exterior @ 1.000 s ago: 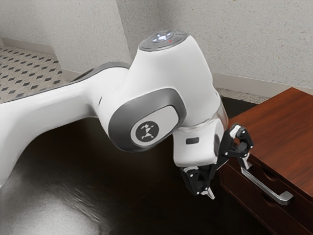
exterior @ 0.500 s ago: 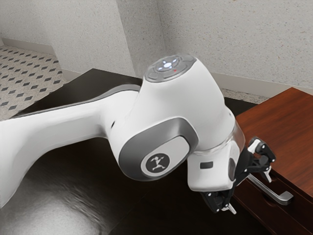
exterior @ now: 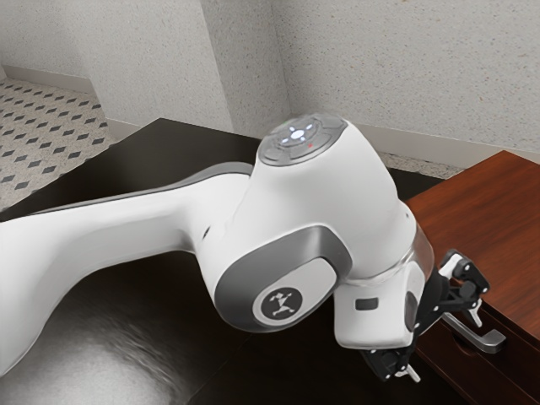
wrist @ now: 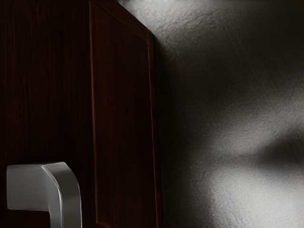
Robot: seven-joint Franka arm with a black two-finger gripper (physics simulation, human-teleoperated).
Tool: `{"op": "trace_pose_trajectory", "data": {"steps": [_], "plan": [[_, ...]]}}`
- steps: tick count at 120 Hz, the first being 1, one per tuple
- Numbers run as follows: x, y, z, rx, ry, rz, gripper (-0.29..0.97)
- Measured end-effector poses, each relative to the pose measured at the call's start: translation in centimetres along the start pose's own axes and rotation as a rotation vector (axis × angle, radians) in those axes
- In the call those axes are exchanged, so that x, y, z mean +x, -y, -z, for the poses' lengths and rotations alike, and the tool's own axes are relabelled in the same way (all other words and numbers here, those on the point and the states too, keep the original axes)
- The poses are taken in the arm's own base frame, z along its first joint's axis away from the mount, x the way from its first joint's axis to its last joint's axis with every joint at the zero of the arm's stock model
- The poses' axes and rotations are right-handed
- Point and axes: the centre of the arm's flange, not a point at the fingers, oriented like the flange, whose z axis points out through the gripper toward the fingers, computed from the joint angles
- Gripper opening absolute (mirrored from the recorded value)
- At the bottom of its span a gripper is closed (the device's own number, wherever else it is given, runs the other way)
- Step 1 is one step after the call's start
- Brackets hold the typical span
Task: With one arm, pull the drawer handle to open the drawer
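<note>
A reddish-brown wooden cabinet (exterior: 489, 211) stands at the exterior view's right, on a dark table (exterior: 160, 152). Its drawer front carries a silver bar handle (exterior: 481, 336), and only the handle's right end shows past my hand. My black gripper (exterior: 430, 325) is open, with one finger (exterior: 461, 283) above the handle and the other low near the table. The handle's hidden part runs behind the hand. In the wrist view the drawer front (wrist: 123, 133) is close up, with the handle's (wrist: 47, 190) bent end beside it. The drawer looks shut.
My white arm (exterior: 287, 228) spans the exterior view from the left and hides much of the table. A speckled wall (exterior: 405, 59) rises behind the cabinet. A patterned floor (exterior: 42, 118) lies at the far left.
My hand has moved toward the exterior view's right and lower, closing on the handle and covering more of it. The fingers stay apart. The drawer has not moved.
</note>
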Motion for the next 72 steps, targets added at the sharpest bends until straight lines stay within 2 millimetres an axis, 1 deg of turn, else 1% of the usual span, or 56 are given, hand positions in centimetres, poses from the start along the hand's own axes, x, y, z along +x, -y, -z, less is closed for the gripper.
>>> {"op": "trace_pose_trajectory", "data": {"steps": [10, 33, 72], "plan": [[-0.06, 0.04, -0.02, 0.003, 0.0, 0.001, 0.64], [-0.32, 0.09, -0.02, 0.008, 0.001, 0.005, 0.47], [-0.3, -0.08, 0.01, 0.007, 0.002, 0.007, 0.26]]}}
